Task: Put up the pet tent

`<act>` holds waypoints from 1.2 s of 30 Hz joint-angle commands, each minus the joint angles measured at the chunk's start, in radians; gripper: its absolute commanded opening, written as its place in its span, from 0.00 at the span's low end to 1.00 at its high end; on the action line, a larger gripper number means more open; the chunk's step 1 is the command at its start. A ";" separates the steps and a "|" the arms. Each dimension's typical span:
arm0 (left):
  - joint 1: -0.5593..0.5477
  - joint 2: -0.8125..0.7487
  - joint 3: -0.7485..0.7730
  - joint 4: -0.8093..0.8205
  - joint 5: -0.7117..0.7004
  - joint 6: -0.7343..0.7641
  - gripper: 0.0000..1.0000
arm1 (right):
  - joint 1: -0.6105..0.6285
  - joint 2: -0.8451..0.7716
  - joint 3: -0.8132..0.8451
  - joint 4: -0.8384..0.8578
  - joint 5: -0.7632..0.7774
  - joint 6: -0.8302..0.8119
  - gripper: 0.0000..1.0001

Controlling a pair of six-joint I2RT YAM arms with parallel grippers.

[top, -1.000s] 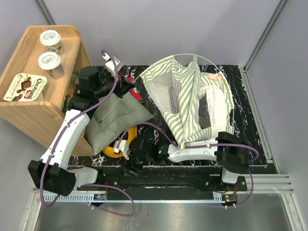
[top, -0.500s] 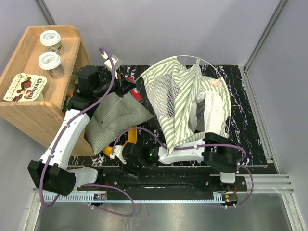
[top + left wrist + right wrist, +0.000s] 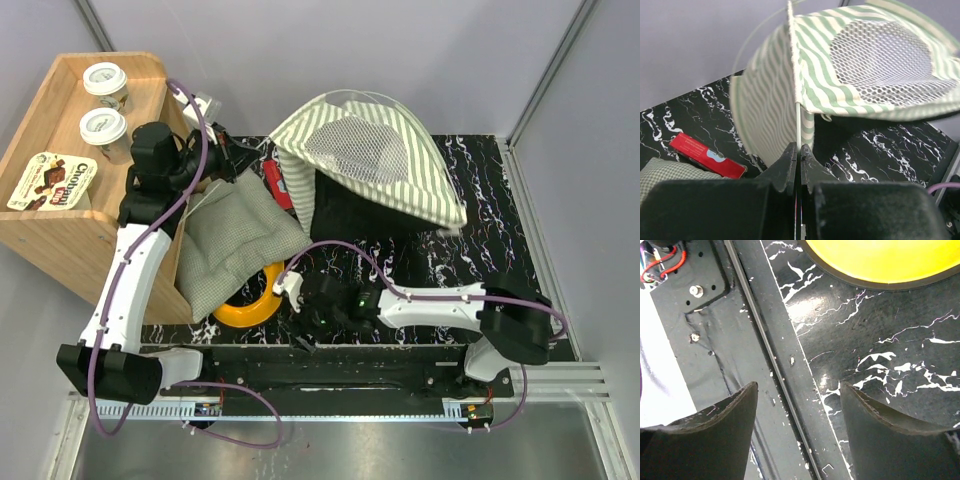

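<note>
Well, my left claw (image 3: 798,150) is pressed together on a thin white pole (image 3: 797,117) of the tent (image 3: 385,165), which stands raised at the back middle of the table (image 3: 500,260) with its round mesh window turned upward. My right claw (image 3: 797,395) hangs spread, holding nothing, low over the table's near edge — just beside a yellow ring (image 3: 890,260). A checked cushion (image 3: 235,240) lies left of the tent, overlapping the ring. A red packet (image 3: 707,155) lies between cushion and tent.
</note>
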 commanded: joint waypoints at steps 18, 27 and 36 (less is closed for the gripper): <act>-0.059 -0.083 -0.072 -0.172 0.122 0.473 0.00 | -0.124 -0.176 0.909 -0.893 -0.297 -0.579 0.78; -0.117 -0.123 -0.078 -0.350 0.170 0.732 0.00 | -0.506 0.162 1.545 -1.199 -0.347 -0.779 0.80; -0.165 -0.129 -0.085 -0.401 0.156 0.809 0.00 | -0.546 0.415 1.809 -1.333 -0.381 -0.816 0.82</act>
